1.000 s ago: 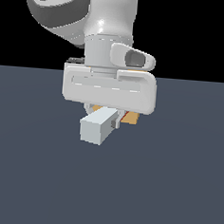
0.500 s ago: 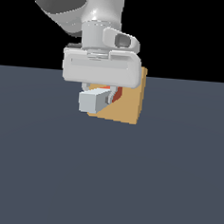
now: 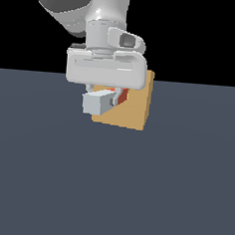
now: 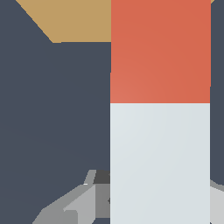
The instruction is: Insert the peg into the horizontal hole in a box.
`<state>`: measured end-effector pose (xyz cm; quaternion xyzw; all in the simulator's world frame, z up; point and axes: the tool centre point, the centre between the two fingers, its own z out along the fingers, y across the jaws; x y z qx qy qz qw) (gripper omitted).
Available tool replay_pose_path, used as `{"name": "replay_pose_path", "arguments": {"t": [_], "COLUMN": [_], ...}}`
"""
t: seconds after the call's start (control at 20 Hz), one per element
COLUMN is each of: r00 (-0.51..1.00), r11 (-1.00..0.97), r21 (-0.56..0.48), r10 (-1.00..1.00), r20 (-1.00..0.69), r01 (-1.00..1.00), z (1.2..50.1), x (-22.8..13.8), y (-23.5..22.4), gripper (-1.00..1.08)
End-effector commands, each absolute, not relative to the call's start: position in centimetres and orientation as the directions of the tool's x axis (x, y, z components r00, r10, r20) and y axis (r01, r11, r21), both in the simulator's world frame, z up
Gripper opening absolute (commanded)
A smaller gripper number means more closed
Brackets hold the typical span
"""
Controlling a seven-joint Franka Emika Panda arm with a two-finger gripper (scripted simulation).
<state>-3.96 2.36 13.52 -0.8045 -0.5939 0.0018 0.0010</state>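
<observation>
My gripper [image 3: 108, 102] is shut on the peg, holding it level above the floor. The peg's pale grey-white end [image 3: 95, 104] points towards the exterior camera. Its orange-red end [image 3: 122, 96] points at the tan box [image 3: 132, 113] just behind it. In the wrist view the peg [image 4: 159, 162] runs up the right half of the picture, white part near me, with its orange segment [image 4: 159, 52] reaching to the box [image 4: 70, 19]. A finger [image 4: 65, 210] shows on each side of the peg. The horizontal hole is hidden behind the peg and my hand.
The box stands on a flat dark blue-grey floor [image 3: 109, 189]. The background behind it is black. Nothing else shows in either view.
My gripper has risen with the peg from near the floor to mid-height of the box face. The orange end now shows against the box. Little has moved in the last half second.
</observation>
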Motion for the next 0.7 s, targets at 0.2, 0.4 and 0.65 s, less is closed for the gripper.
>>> {"name": "replay_pose_path", "arguments": {"t": [0.2,0.4,0.65], "r00": [0.293,0.293,0.293], "r11": [-0.293,-0.293,-0.293], "r21": [0.003,-0.002,-0.001], "r10": [0.956,0.956,0.956], "r20": [0.001,0.0,0.0], "r01": [0.956,0.956,0.956], "z": [13.9,13.7,13.7], "x": [-3.7,-3.8,-3.3], "y": [2.3,2.5,4.3], "gripper": [-1.0,-1.0,-1.0]}}
